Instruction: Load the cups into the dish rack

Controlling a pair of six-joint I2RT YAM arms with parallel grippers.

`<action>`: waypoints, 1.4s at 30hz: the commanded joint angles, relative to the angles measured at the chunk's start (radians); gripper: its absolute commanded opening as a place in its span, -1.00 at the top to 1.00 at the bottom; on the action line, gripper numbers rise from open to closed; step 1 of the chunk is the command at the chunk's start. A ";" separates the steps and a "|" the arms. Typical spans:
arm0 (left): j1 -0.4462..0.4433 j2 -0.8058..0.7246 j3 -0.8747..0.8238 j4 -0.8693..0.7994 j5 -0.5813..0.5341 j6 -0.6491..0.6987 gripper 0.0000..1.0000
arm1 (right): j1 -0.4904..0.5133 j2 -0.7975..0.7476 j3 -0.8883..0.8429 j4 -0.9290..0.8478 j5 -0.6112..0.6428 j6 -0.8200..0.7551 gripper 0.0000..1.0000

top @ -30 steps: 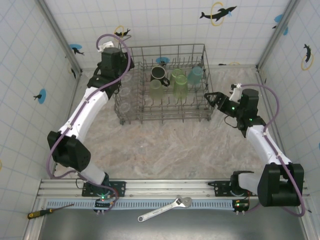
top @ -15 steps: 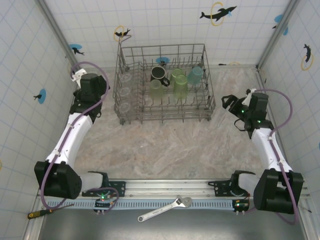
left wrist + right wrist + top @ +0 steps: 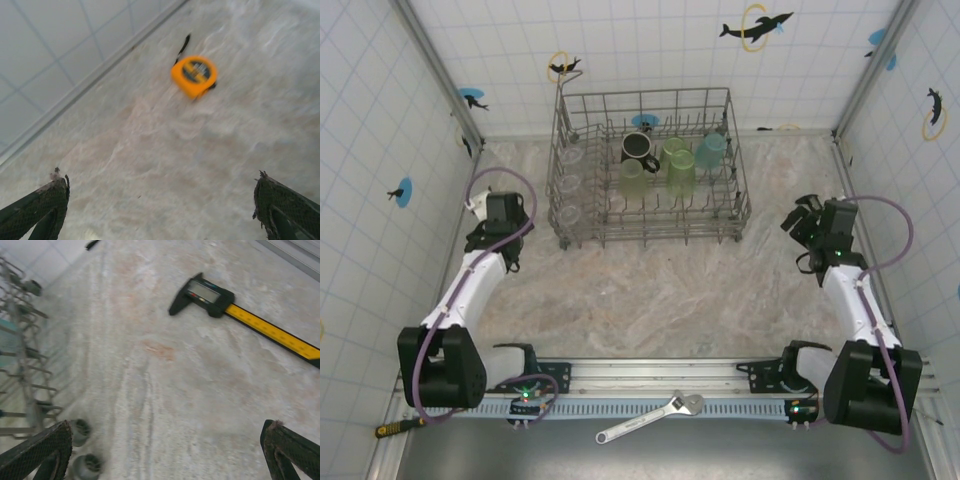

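The grey wire dish rack (image 3: 740, 205) stands at the back middle of the table. Inside it sit a black handled mug (image 3: 638, 147), light-green tumblers (image 3: 632, 180) (image 3: 681, 178), a teal tumbler (image 3: 710, 150) and clear cups (image 3: 568, 185) along its left side. My left gripper (image 3: 490, 208) is left of the rack, well apart from it, open (image 3: 160, 200) over bare table. My right gripper (image 3: 803, 216) is right of the rack, open (image 3: 165, 435) and empty. The rack's edge (image 3: 20, 340) and its wheels (image 3: 82, 432) show at the left of the right wrist view.
An orange tape measure (image 3: 194, 75) lies ahead of the left gripper near the wall. A black and yellow caliper (image 3: 220, 295) lies ahead of the right gripper. A wrench (image 3: 650, 418) and a screwdriver (image 3: 415, 425) rest on the front rail. Tiled walls close both sides.
Both arms have drawn back from the rack. The left gripper moved from the rack's far-left corner down the left side. The right gripper swung away to the right.
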 commanded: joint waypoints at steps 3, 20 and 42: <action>0.028 -0.001 -0.092 0.130 -0.073 -0.035 -0.95 | -0.004 -0.055 -0.117 0.150 0.160 0.001 -0.99; 0.026 0.136 -0.357 0.583 -0.298 -0.060 -0.95 | 0.101 -0.187 -0.531 0.694 0.334 -0.189 -0.99; -0.006 0.290 -0.628 1.321 -0.089 0.290 -0.95 | 0.169 -0.033 -0.802 1.240 0.587 -0.179 -0.99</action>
